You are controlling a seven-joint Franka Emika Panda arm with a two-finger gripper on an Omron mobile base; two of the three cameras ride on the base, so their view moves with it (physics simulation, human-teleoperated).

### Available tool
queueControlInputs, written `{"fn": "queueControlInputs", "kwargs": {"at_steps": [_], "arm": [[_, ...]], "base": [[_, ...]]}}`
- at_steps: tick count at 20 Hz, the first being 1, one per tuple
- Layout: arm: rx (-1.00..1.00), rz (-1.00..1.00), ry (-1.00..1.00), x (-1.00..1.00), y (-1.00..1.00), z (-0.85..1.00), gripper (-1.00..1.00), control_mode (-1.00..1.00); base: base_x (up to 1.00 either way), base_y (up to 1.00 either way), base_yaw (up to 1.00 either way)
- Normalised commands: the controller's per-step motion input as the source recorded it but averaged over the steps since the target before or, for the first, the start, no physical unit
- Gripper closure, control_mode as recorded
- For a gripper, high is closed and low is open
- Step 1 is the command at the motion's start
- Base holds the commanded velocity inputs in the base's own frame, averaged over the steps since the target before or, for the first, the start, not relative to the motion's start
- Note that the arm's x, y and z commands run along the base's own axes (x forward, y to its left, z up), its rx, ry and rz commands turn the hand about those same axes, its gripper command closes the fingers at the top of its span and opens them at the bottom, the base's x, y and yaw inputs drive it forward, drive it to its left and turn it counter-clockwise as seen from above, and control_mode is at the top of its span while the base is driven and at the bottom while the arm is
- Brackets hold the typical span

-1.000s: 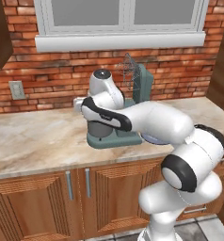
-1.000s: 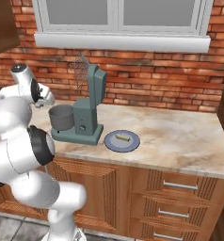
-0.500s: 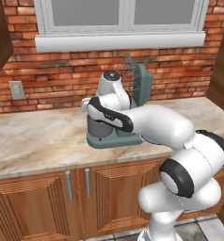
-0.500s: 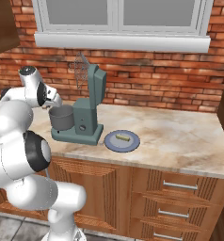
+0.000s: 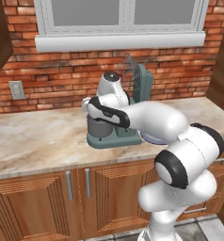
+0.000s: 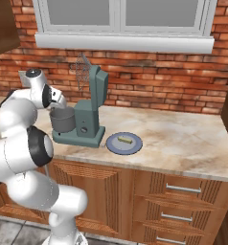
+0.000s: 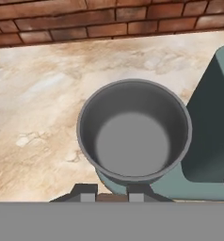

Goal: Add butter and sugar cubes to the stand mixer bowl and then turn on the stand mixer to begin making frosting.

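Marble counter (image 6: pixel 192 139) runs under a brick wall (image 6: pixel 159 81) and a white-silled window (image 5: pixel 118 19), and the stand mixer bowl (image 7: pixel 134 131) sits on it at the front of the stand mixer (image 6: pixel 89 112), on the mixer's flat base. From the hand view I look straight down into the bowl; its inside looks bare grey, and its rim is clear all round except on the side where the teal column stands close against it. The mixer's head is tilted back, with the wire whisk (image 6: pixel 80 72) up in the air near the brick, so the room above the bowl is open.

My gripper (image 7: pixel 111 194) hangs just above the bowl's near rim. Two fingertips (image 7: pixel 87 194) show slightly apart with a sliver of brownish something between them, but I cannot tell whether they grip it.

Just beside the mixer base lies a blue-grey plate (image 6: pixel 113 146) bearing a small yellow stick (image 6: pixel 124 140). Beyond it the counter stretches bare toward the far edge.
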Motion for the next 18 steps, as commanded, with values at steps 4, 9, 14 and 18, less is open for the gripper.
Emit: {"fn": "queueControlInputs", "kwargs": {"at_steps": [4, 9, 14, 18], "arm": [[-0.02, 0.00, 0.02, 0.24, -0.02, -0.28, 1.00, -1.00], [-0.02, 0.00, 0.03, 0.20, -0.02, -0.33, 1.00, -1.00], [-0.01, -0.02, 0.02, 0.13, 0.00, -0.25, 1.00, -1.00], [0.00, -0.02, 0.01, 0.11, 0.00, -0.22, 1.00, -1.00]], "base": [[0.00, 0.00, 0.00], [0.00, 0.00, 0.00], [0.00, 0.00, 0.00], [0.00, 0.00, 0.00]]}}
